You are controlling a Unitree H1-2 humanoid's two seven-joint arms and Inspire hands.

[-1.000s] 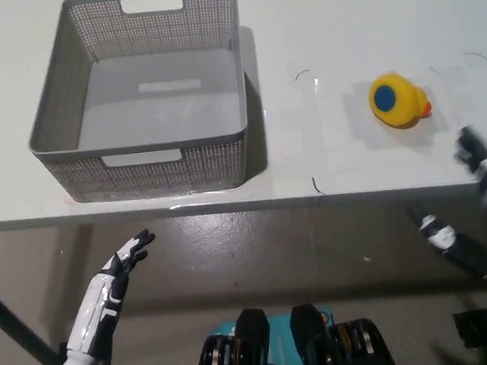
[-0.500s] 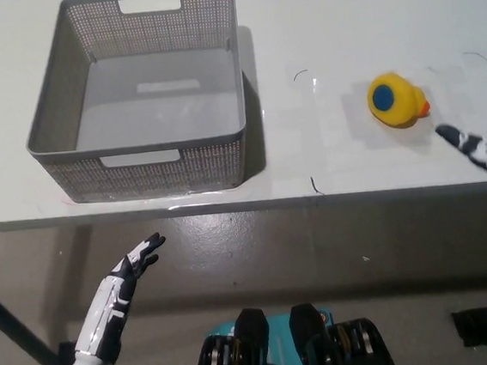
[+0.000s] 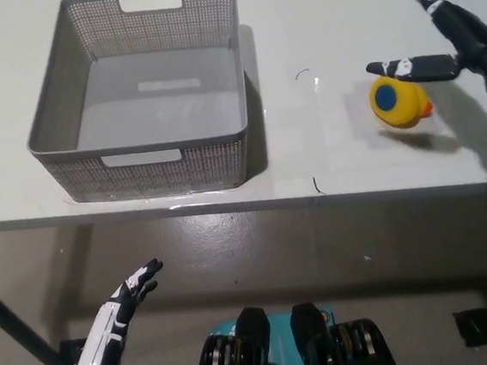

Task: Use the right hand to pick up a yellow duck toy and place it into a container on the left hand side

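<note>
My right robot hand [image 3: 450, 37] hangs over the far right part of the white surface [image 3: 327, 153], spread wide and holding nothing. One black finger reaches out toward the left and crosses over the top of the yellow duck toy [image 3: 399, 102]; another points up and away, toward the back of the surface. Whether that lower finger actually touches the duck I cannot tell — from this steep angle the two overlap.

The duck toy lies on the surface to the right of centre, with a round blue patch facing up and its orange beak poking out on the right side. It casts a soft shadow to its lower right.

The grey mesh container [image 3: 142, 158] stands on the left part of the same surface, well apart from the duck. It is a square, open-topped basket with perforated walls and a cut-out handle slot in both the near and far walls. Its near wall sits close to the front edge of the surface.

My left robot hand [image 3: 126, 302] — the white one — rests low at the lower left, below the surface edge and over the grey floor [image 3: 336, 251], its fingers apart and extended, holding nothing.
</note>
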